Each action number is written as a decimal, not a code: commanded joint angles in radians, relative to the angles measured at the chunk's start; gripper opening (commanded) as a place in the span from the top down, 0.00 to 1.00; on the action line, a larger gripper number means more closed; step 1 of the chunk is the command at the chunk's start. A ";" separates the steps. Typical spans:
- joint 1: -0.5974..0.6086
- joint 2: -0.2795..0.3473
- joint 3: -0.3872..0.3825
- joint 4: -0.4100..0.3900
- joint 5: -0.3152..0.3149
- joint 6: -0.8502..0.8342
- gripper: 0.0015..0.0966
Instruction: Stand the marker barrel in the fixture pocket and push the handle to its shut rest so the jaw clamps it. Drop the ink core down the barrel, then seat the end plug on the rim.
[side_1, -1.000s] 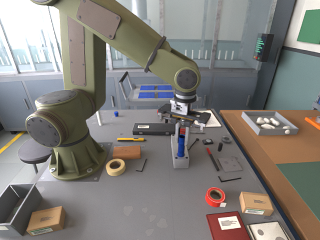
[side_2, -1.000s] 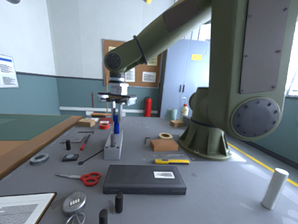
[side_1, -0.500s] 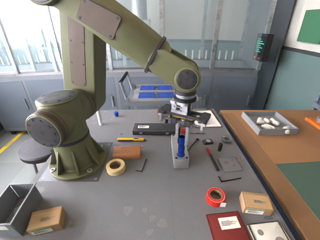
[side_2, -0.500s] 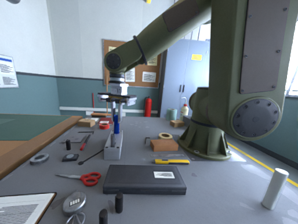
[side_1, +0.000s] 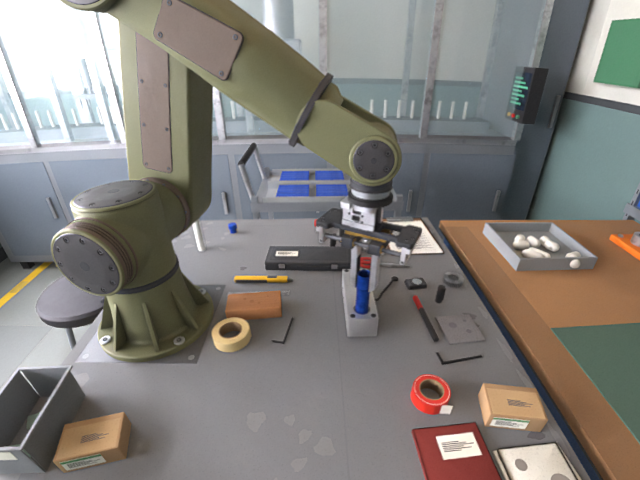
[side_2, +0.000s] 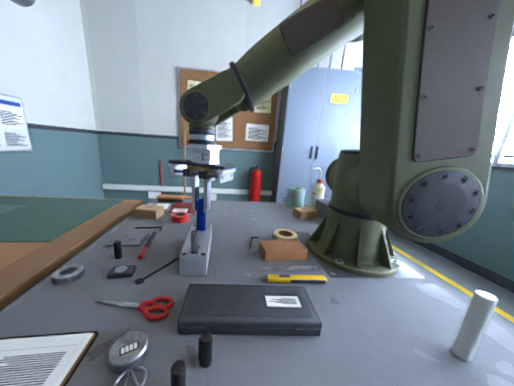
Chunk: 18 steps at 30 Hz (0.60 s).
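The top of the blue marker barrel (side_1: 362, 292) is partly hidden between my fingers, and its foot sits in the pocket of the grey fixture (side_1: 360, 305) at mid-table. I grip the barrel with my gripper (side_1: 365, 264), which stands straight above the fixture. A red band shows between the fingers at the barrel's top. The fixture's thin black handle (side_1: 386, 287) slants out to its right, its knob resting near the table. A red-and-black pen lies flat to the right of the fixture. A small black cylinder stands beyond it.
A black case (side_1: 308, 257) lies behind the fixture, with a yellow knife (side_1: 261, 279), a brick-coloured block (side_1: 254, 304) and a tape roll (side_1: 231, 334) to the left. A grey plate (side_1: 460, 328), a red tape roll (side_1: 430, 393) and a wooden bench (side_1: 558, 305) are to the right.
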 commanded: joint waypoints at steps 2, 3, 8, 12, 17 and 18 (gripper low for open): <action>0.000 0.000 0.000 0.000 0.000 0.000 1.00; 0.000 0.000 0.000 0.000 -0.001 0.000 1.00; 0.000 0.000 0.000 0.000 -0.001 0.000 1.00; 0.000 0.000 0.000 0.000 -0.001 0.000 0.93; 0.000 0.000 0.000 0.000 -0.001 0.000 0.83; 0.000 0.000 0.000 0.000 -0.001 0.000 0.81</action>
